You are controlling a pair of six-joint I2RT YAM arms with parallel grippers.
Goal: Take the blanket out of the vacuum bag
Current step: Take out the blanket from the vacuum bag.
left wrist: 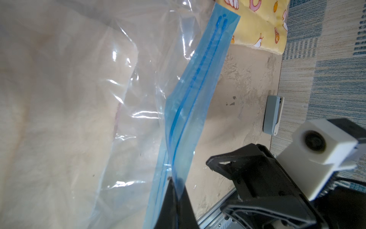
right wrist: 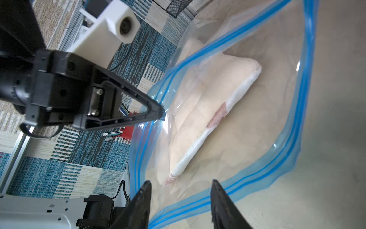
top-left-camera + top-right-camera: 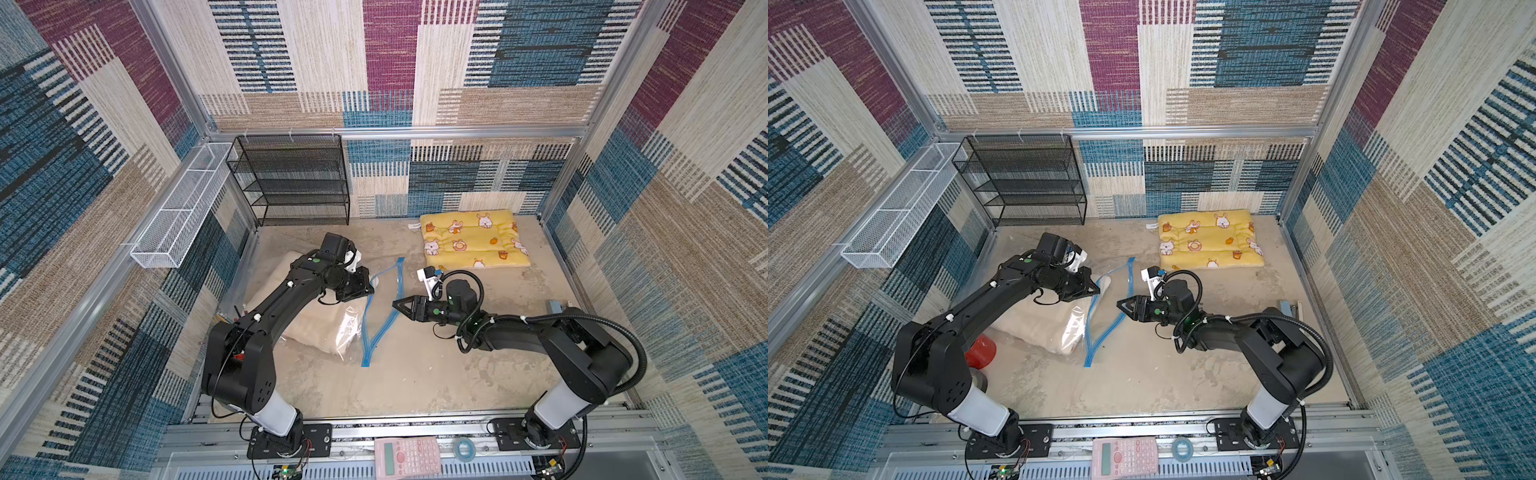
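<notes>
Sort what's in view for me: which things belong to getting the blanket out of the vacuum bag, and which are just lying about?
In the job: vacuum bag, mouth open; cream blanket inside it; left gripper, jaws shut on its blue zip strip; right gripper, jaws open, facing the mouth.
Lying about: yellow bunny cushion; black mesh shelf; white wire basket; pink calculator; tape roll.

No text, brand, number or sign can be read in any view. The pink calculator (image 3: 407, 456) at the front edge, between the two arm bases, shows rows of keys and a display in both top views, but their markings are too small to make out. The white tag (image 3: 413, 225) at the edge of the yellow rabbit-print pad (image 3: 473, 239) is likewise too small to read, and the pad's print shows cartoon figures with no legible lettering.
</notes>
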